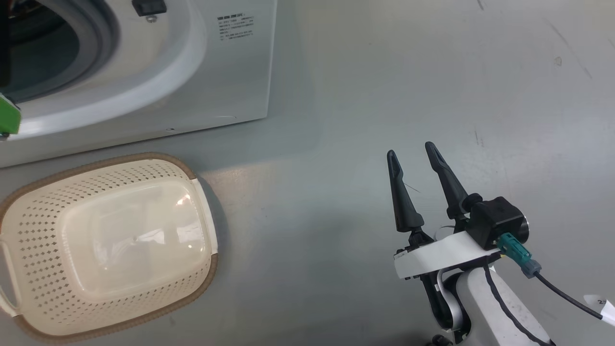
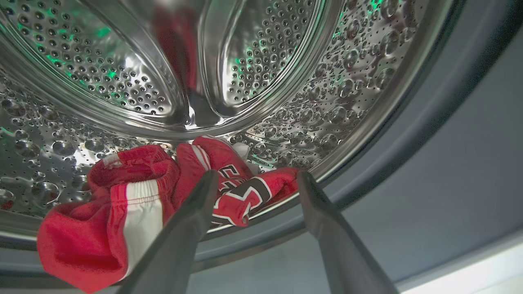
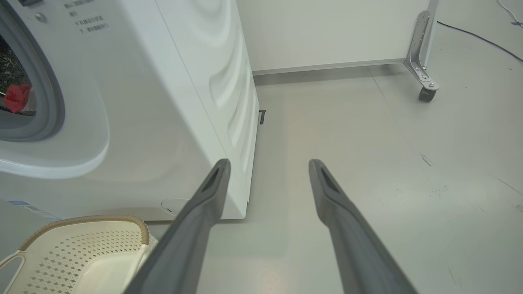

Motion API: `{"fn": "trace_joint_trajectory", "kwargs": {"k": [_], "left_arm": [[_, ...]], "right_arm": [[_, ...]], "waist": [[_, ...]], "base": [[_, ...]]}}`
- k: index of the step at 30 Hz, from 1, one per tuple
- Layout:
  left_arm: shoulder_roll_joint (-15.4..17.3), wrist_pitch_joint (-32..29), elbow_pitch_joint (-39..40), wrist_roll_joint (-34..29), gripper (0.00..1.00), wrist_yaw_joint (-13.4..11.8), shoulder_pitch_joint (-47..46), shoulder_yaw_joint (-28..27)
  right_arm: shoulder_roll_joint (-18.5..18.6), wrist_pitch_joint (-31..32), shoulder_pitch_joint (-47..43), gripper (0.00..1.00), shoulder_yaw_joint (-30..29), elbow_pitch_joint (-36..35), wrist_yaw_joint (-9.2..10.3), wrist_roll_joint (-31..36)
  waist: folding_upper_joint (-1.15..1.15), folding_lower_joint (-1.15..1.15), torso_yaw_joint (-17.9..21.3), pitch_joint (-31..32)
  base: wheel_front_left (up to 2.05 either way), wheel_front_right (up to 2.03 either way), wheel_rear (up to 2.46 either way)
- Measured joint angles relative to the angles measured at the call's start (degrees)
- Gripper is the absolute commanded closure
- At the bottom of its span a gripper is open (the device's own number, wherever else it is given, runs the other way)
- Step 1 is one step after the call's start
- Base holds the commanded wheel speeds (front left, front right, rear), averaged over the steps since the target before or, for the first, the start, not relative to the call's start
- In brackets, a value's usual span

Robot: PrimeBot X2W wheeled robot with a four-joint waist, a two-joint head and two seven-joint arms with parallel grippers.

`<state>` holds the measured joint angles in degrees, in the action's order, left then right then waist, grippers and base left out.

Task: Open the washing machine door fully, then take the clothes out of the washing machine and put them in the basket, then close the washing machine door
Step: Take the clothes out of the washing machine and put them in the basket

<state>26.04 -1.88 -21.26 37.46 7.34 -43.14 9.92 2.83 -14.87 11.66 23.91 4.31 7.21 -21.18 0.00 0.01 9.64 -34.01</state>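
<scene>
Left end effector [image 2: 258,175] splayed empty near the clothes [image 2: 135,196] inside the washing machine [image 3: 163,102]; right end effector [image 1: 410,150] likewise released above the floor [image 1: 384,72]; basket [image 1: 33,226] cut off at left.

Test lab: freestanding washing machine [image 1: 230,72], bare grey floor [image 1: 432,96], caster-mounted partition [image 3: 327,32].

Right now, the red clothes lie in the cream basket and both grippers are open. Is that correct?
No. The clothes lie in the washing machine drum, as the left wrist view shows, not in the basket. The left gripper and right gripper are open.
</scene>
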Motion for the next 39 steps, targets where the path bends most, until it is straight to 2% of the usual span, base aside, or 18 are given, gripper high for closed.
{"fn": "trace_joint_trajectory", "kwargs": {"k": [7,13,20,26,31,39], "left_arm": [[3.76,-4.5,-0.56,1.83,0.0,0.0,-3.85,1.04],[4.87,-9.54,-0.45,6.88,0.0,0.0,-7.27,1.34],[11.21,-15.71,1.37,10.67,0.0,0.0,-12.54,0.8],[13.34,-20.0,1.46,14.68,0.0,0.0,-14.45,0.1],[15.78,-23.18,0.53,15.13,0.0,0.0,-14.58,0.21],[17.96,-27.15,-0.83,16.48,0.0,0.0,-16.73,0.98]], "right_arm": [[0.01,0.0,0.59,0.0,0.81,-0.52,0.0,-0.97],[0.0,0.0,0.87,0.0,2.02,-1.83,0.0,-2.76],[-0.03,0.0,2.46,0.0,3.68,-3.5,0.0,-4.76],[-0.04,0.0,3.45,0.0,4.3,-3.83,0.0,-6.56],[-0.08,0.0,3.98,0.0,5.06,-3.9,0.0,-7.36],[-0.21,0.0,4.25,0.0,5.03,-3.94,0.0,-7.56]], "waist": [[0.0,-0.01,2.35,-2.41],[0.0,-0.01,4.42,-5.06],[0.0,-0.01,6.46,-8.85],[0.0,-0.01,8.5,-11.56],[0.0,-0.01,10.22,-12.93],[0.0,-0.01,11.68,-14.26]], "base": [[0.0,0.0,0.0],[0.0,0.0,0.0],[0.0,0.0,0.0],[0.0,0.0,0.0],[0.0,0.0,0.0],[0.0,0.0,0.0]]}}
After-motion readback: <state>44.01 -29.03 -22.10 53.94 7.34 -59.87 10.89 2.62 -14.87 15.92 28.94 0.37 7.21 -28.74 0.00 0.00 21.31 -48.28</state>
